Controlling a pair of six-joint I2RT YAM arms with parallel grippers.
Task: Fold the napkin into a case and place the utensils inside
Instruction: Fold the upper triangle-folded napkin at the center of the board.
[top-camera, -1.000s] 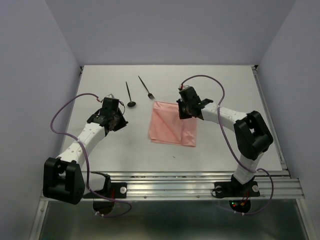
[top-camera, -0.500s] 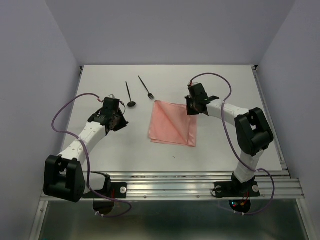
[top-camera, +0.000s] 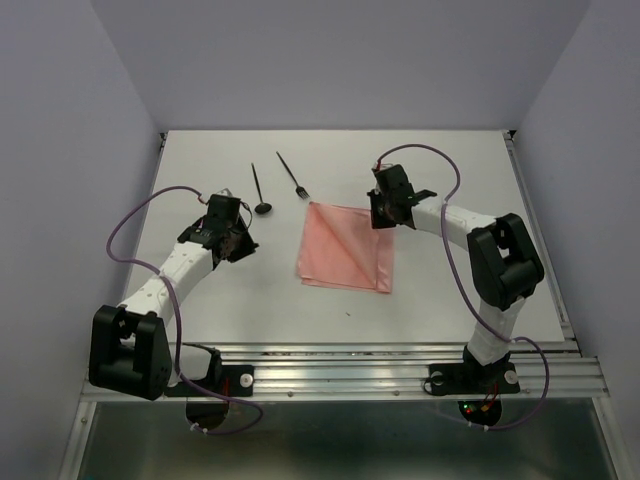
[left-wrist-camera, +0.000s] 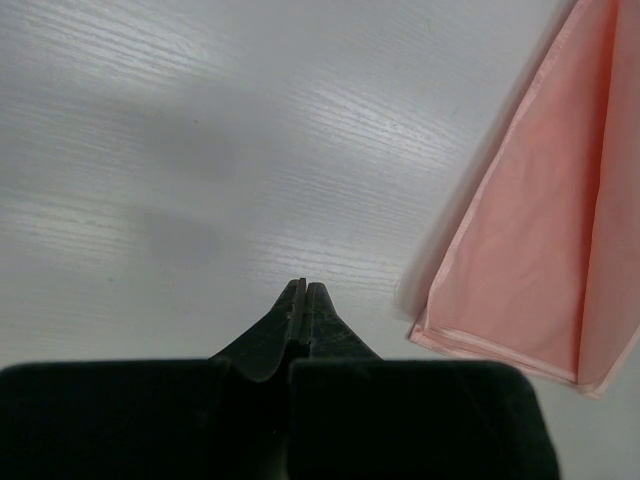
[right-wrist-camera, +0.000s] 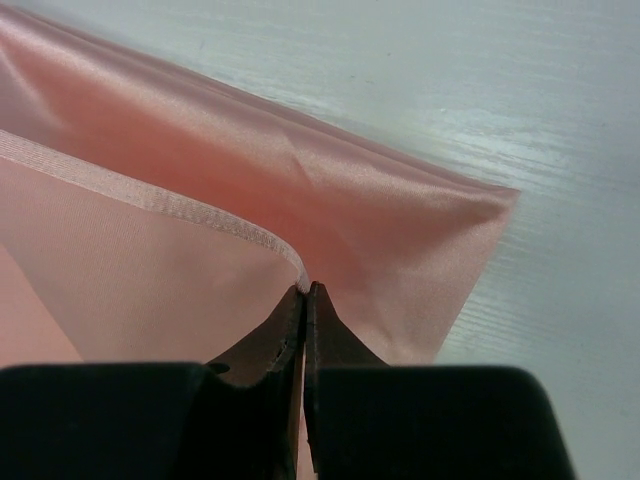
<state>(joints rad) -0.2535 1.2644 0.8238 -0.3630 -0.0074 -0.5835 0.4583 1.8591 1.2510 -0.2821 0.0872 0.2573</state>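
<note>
Over the last second the right gripper (top-camera: 383, 212) was carried a short way from above the far right part of the thin, pale salmon-pink fabric napkin (top-camera: 345, 250) toward the right edge of the white table (top-camera: 450, 300). It was then brought nearly to rest at the cloth's far right corner. With that move the napkin's right side was drawn outward, and the upper layer's edge was pulled to the right over the lower layer.

In the right wrist view the black fingers (right-wrist-camera: 285, 320) were pressed together on the hemmed edge of an upper layer of the napkin (right-wrist-camera: 350, 200), so the cloth was held and not let go. The left gripper (top-camera: 238, 243) was left unmoved. Its fingers (left-wrist-camera: 285, 325) were closed on nothing above bare table to the left of the napkin (left-wrist-camera: 530, 250) and apart from it.

The napkin was laid in flat layers, roughly square, about the middle of the table and a little toward the right edge. The slim black fork (top-camera: 292, 175) with short tines and the slim black spoon (top-camera: 259, 188) with a round bowl were left untouched toward the far edge, left of the cloth.

The fold was judged to be only pulled straight. A narrow case had not yet been formed, and the utensils had yet to be put inside.
</note>
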